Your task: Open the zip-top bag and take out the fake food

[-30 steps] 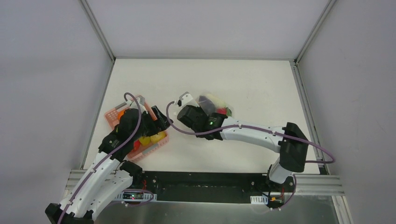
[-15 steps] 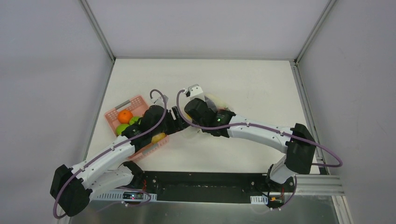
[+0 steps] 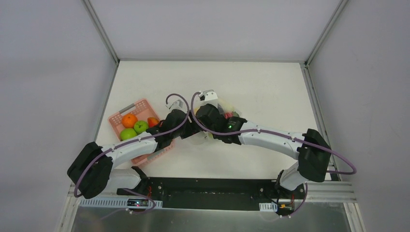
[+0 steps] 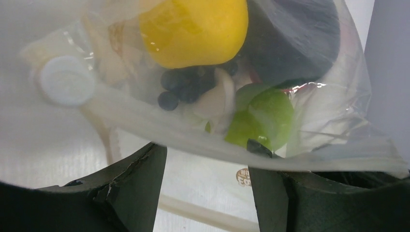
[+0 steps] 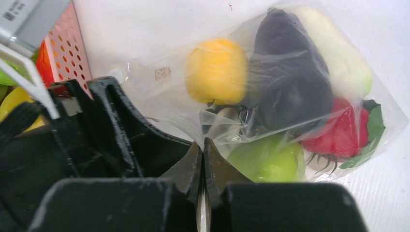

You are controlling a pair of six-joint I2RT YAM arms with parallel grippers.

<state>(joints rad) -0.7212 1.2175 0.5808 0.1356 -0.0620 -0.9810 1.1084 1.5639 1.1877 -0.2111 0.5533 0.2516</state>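
My left gripper [image 4: 207,147] has just swung off the pink basket [image 3: 140,103] and in to the zip-top bag [image 5: 290,96] near mid-desk, jaws spread with the bag's rim across the gap. My right gripper [image 5: 203,145] is pinched tight on the plastic at the mouth, so once the left bites I reckon I can peel the seal. Some of the fake food [image 5: 216,71] is inside.

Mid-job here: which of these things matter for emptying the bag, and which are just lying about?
Part of the job: bag; inside it, yellow fruit, eggplant, tomato, white vegetable, green fruit.
Lying about: pink basket, mandarin, green apples, red apple.
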